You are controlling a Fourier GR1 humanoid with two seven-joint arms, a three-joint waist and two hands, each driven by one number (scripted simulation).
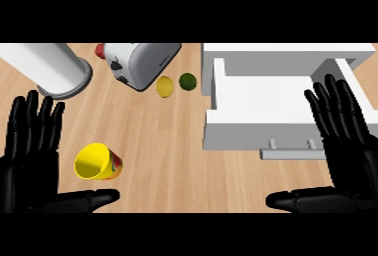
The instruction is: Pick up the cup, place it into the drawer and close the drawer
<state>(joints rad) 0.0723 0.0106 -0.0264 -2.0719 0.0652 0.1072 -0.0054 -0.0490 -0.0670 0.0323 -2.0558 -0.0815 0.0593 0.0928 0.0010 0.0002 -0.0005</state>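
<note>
A yellow cup point(96, 162) with a red patterned side stands upright on the wooden counter at the lower left, its mouth facing up. My left hand point(29, 160) is open just left of it, fingers straight up, thumb stretched under the cup, not touching it. The white drawer point(258, 97) stands pulled open at the right, its inside bare, its handle point(291, 152) at the front. My right hand point(343, 150) is open over the drawer's right front corner, fingers straight, holding nothing.
A white cylinder point(52, 65) stands at the back left. A silver toaster point(140, 60) sits behind the cup, with a yellow lemon point(165, 86) and a green lime point(188, 80) next to it. Bare wood lies between cup and drawer.
</note>
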